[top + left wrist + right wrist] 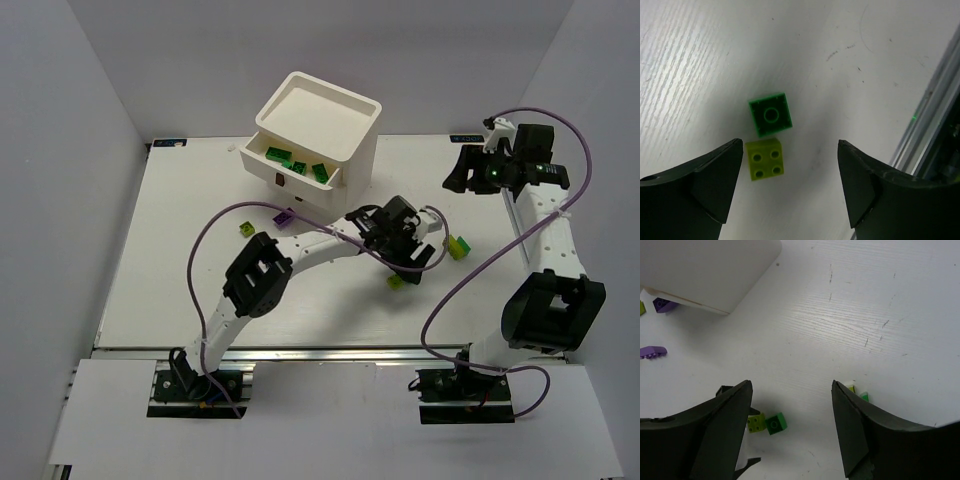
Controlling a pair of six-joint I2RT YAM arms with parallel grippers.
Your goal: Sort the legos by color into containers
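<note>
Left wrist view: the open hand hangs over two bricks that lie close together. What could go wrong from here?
1. The lime brick lies beside the dark green brick, perhaps touching it, and both lie under the open left hand: closing may catch both, or flick one away.
2. If both are lifted, two colours could land in the open drawer, which holds green bricks.

Two arms, same build: left arm [315, 243], right arm [547, 217]. White tube links, chunky black joint housings, black bases [188, 386]. Purple cable [193, 265] loops along each. Fingers [710, 185] matte black, wedge-shaped, blunt tips. Small green light [497, 173] on right wrist.
</note>
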